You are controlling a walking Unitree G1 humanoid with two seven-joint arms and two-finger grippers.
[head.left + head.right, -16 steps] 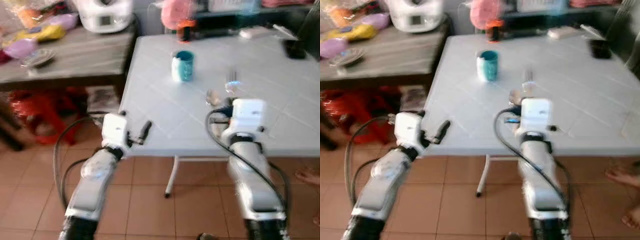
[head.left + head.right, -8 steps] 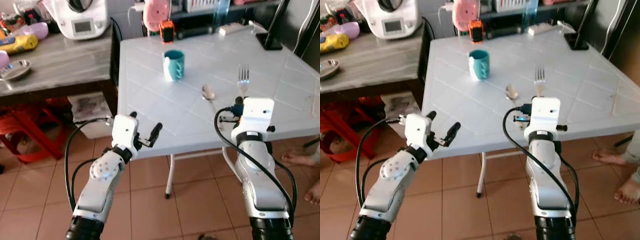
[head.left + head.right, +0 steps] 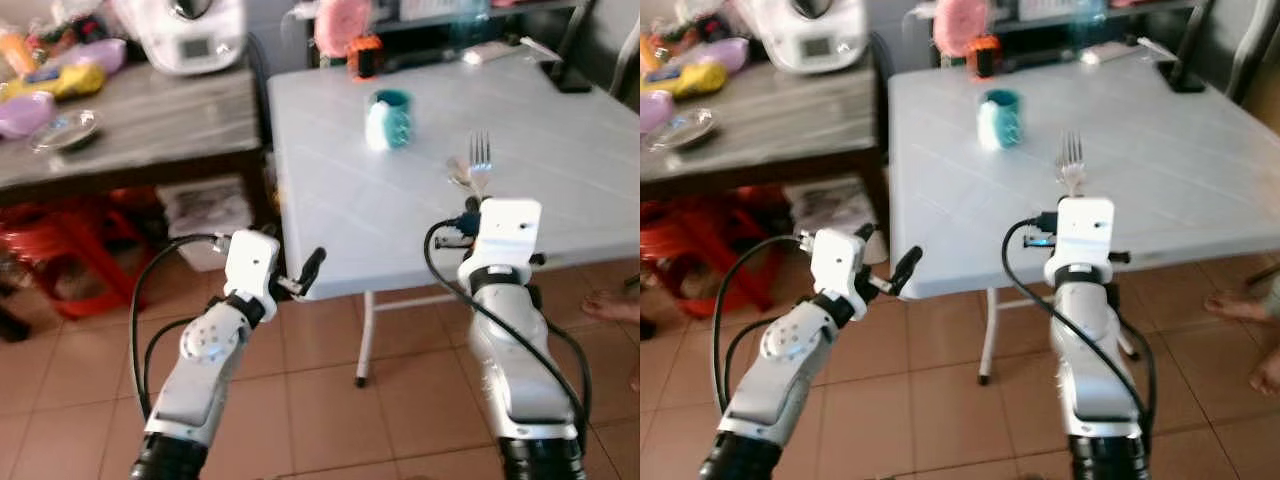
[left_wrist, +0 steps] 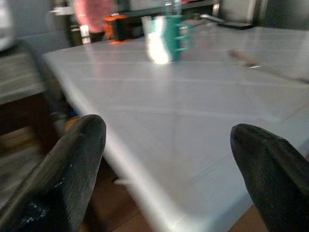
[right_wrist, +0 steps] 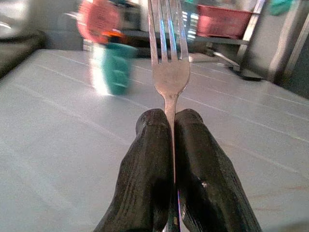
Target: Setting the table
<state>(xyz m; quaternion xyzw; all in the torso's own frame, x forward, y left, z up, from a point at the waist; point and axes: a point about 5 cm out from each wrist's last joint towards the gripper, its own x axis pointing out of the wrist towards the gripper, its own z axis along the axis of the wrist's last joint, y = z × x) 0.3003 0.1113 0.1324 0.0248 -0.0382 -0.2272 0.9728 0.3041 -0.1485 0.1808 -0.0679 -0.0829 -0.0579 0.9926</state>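
- My right gripper (image 5: 171,145) is clenched on the fork (image 5: 168,53); its two black fingers (image 5: 149,164) press the handle between them, and the tines stand up past the fingertips.
- The fork is held above the near part of the white table (image 3: 560,150), well on my side of the teal mug (image 3: 390,118).
- A spoon (image 3: 459,177) lies on the table just behind the fork, partly hidden by it.
- The teal mug stands upright on the table, toward its far left part, with an orange-and-black object (image 3: 364,55) and a pink thing (image 3: 340,27) beyond it at the far edge.
- My left gripper (image 3: 296,277) is released, fingers (image 4: 72,164) spread wide with nothing between them, and it hovers at the table's near left corner, over the tiled floor (image 3: 90,370).
- To the left of the table stands a grey side table (image 3: 140,130) carrying a white appliance (image 3: 190,35) and a small metal dish (image 3: 62,130).
- A person's bare foot (image 3: 610,305) rests on the floor off the table's near right side.
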